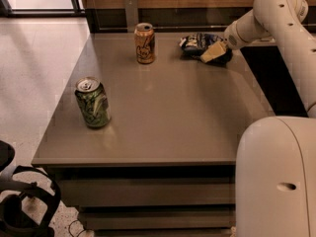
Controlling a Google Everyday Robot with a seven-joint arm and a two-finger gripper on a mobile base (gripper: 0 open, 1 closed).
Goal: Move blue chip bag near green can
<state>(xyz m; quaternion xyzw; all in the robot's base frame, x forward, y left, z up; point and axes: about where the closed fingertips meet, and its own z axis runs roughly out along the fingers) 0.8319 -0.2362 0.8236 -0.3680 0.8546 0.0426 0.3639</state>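
Observation:
The blue chip bag [200,44] lies crumpled at the far right of the grey table [168,112], dark navy with white patches. The gripper [214,53] reaches in from the right and sits on the bag's right end, covering part of it. The green can [92,102] stands upright at the table's near left, far from the bag and the gripper.
An orange-tan can [144,43] with a line drawing stands upright at the far middle, left of the bag. The white arm [276,19] arches over the table's right side. The robot's white body [276,177] fills the near right. A wooden wall runs behind the table.

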